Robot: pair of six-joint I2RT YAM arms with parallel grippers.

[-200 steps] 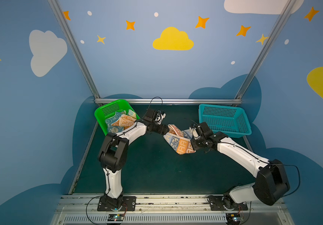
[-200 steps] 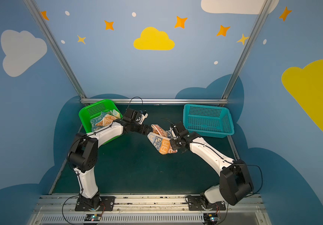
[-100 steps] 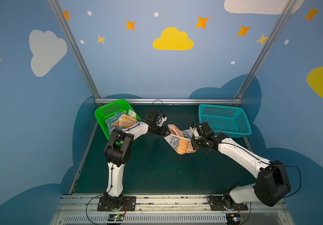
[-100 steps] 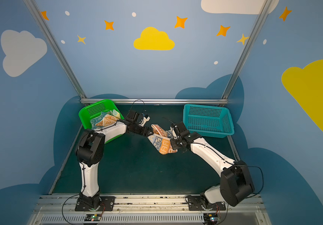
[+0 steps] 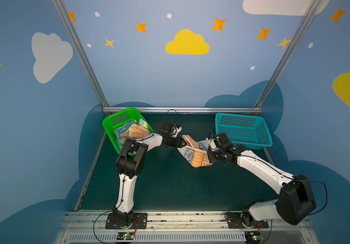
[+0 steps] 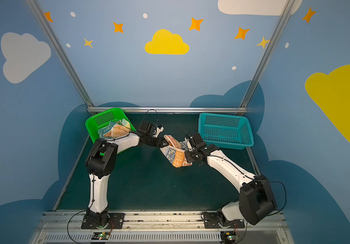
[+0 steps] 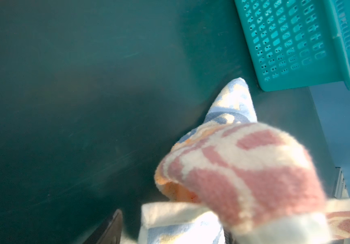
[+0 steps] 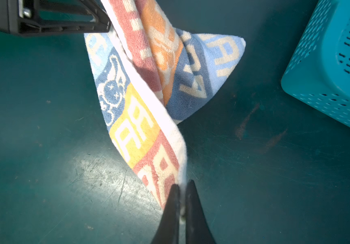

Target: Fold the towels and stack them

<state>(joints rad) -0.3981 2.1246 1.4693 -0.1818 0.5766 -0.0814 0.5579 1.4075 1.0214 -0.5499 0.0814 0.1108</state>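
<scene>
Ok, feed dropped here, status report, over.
Right gripper jaws shut on towel edge. Left gripper at opposite corner, grip unclear. Towel strung between them. Teal basket nearby, not touching.

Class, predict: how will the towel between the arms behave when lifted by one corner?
Probably floppy: the towel folds and sags below its pinched edge. Likely light: the right tool holds it by a thin hem. Its terry pile looks grippy, so slipping seems unlikely.

Both top views evenly lit and sharp; left wrist view blurred; glare on table [image 8: 98,166] in right wrist view
</scene>
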